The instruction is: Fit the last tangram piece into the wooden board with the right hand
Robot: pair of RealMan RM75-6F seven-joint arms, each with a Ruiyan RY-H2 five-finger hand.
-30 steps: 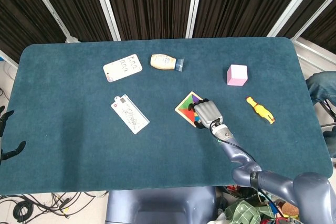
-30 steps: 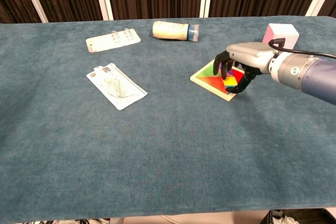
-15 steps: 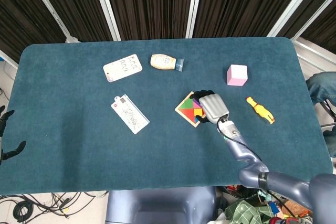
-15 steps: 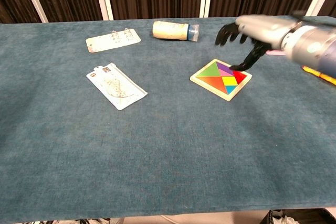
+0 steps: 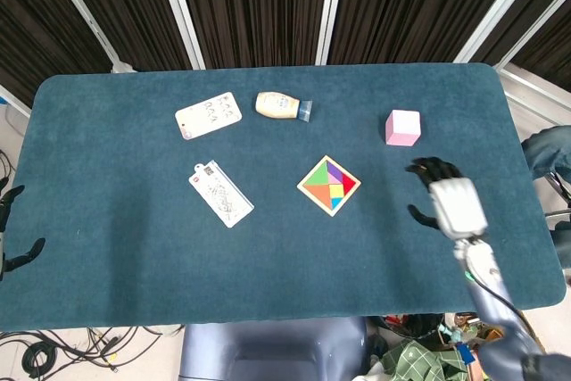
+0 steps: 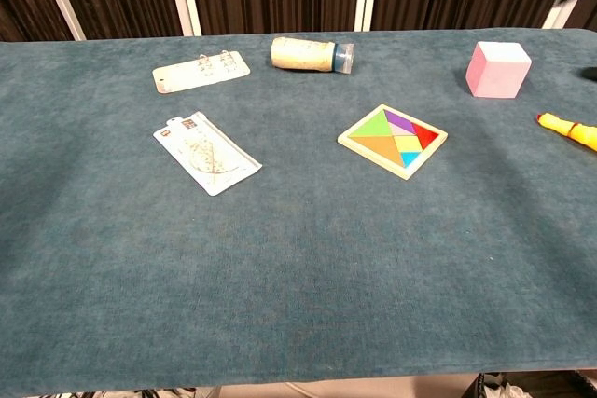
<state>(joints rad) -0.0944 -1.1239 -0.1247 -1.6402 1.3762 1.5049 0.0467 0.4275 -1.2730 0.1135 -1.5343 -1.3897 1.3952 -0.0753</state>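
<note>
The wooden tangram board [image 5: 328, 186] [image 6: 393, 141] lies near the middle of the table, turned like a diamond. Coloured pieces fill its whole face: green, purple, orange, yellow, red and blue. My right hand [image 5: 449, 200] hovers well to the right of the board in the head view, fingers spread and holding nothing. The chest view shows only dark slivers at its right edge. My left hand [image 5: 11, 225] shows as dark fingertips at the far left edge, off the table, with nothing in it.
A pink cube [image 5: 402, 127] [image 6: 497, 69] stands at the back right. A yellow toy [image 6: 569, 130] lies by the right edge. A pale bottle [image 5: 282, 105] lies at the back, a white card [image 5: 208, 114] to its left, a clear packet [image 5: 221, 194] further forward.
My right hand lifted off the tangram board and swung away to the right, leaving the board uncovered with its pieces in place. The left hand has not moved.
</note>
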